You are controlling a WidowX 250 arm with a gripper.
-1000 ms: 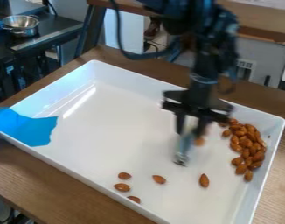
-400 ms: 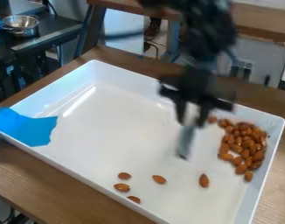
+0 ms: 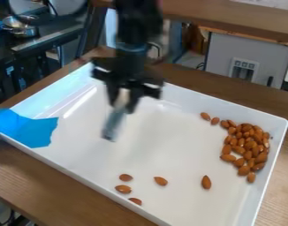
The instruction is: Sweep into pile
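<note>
My gripper (image 3: 124, 103) hangs over the back left part of the white tray (image 3: 140, 150), shut on a slim pale tool (image 3: 114, 121) that slants down to the left. A pile of almonds (image 3: 247, 145) lies against the tray's right side, with a couple trailing from it toward the back wall. Near the front edge lie several loose almonds (image 3: 123, 189), one single almond (image 3: 161, 181) beside them and another almond (image 3: 206, 182) farther right.
Blue tape (image 3: 28, 128) covers the tray's left corner. The tray's raised walls stand around the almonds, on a wooden table (image 3: 52, 176). A metal pot (image 3: 21, 27) is at the back left.
My gripper has moved left with the tool, away from the pile. Two almonds at the pile's back end are uncovered, and the pile has shifted slightly since the first frame.
</note>
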